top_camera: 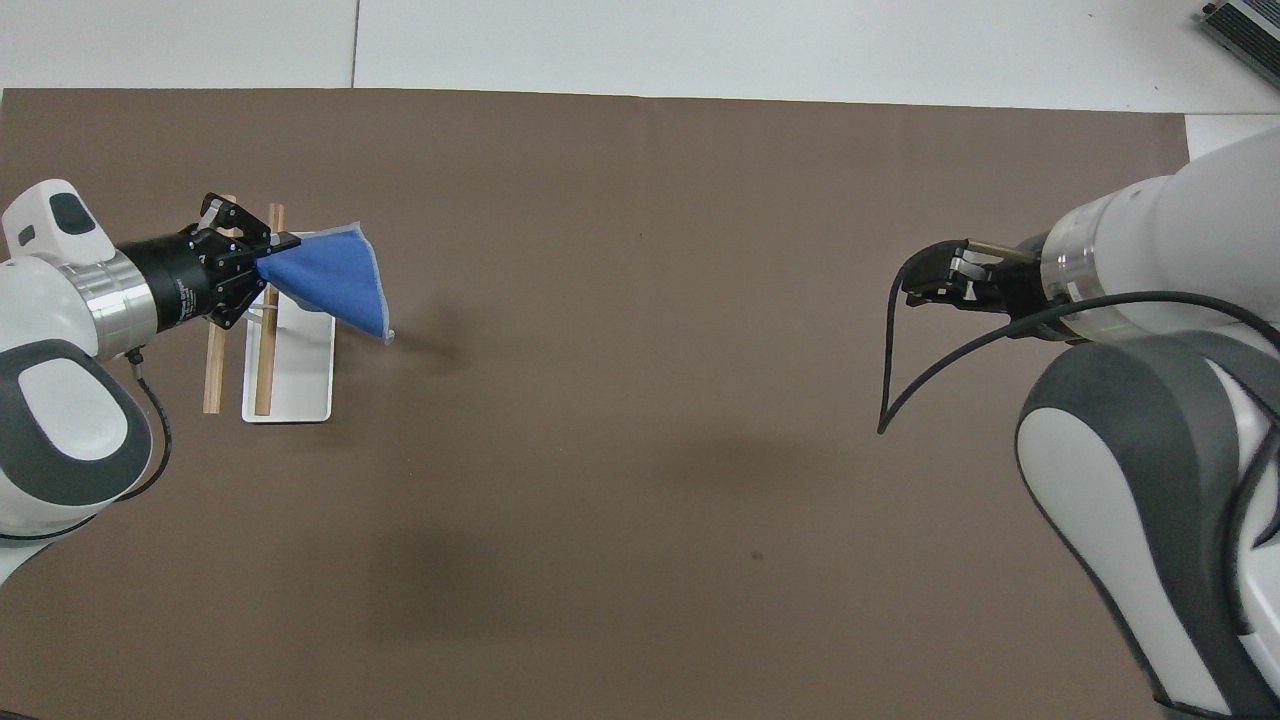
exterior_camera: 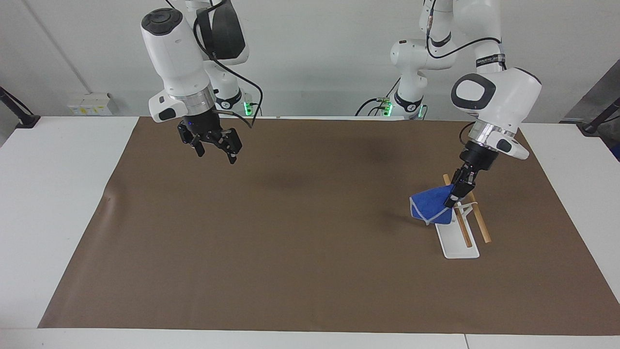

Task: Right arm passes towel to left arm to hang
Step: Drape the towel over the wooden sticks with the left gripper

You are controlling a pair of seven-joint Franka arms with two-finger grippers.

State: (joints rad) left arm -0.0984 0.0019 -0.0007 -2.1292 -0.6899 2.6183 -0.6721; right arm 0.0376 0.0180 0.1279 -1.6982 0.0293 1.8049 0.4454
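Note:
The towel [exterior_camera: 430,208] [top_camera: 335,280], a royal-blue cloth with pale edging, hangs by one corner from my left gripper [exterior_camera: 451,201] [top_camera: 272,258], which is shut on it. Gripper and towel are in the air over the end of the rack's white base [exterior_camera: 459,244] [top_camera: 300,372] that lies farther from the robots. The rack carries two wooden rods [exterior_camera: 478,220] [top_camera: 212,365], and the towel hides part of them. My right gripper [exterior_camera: 216,154] [top_camera: 915,283] hangs open and holds nothing, above the mat toward the right arm's end of the table.
A brown mat [exterior_camera: 290,242] [top_camera: 640,450] covers most of the white table [exterior_camera: 53,194]. A black cable [top_camera: 900,380] loops down from the right wrist. The rack stands toward the left arm's end.

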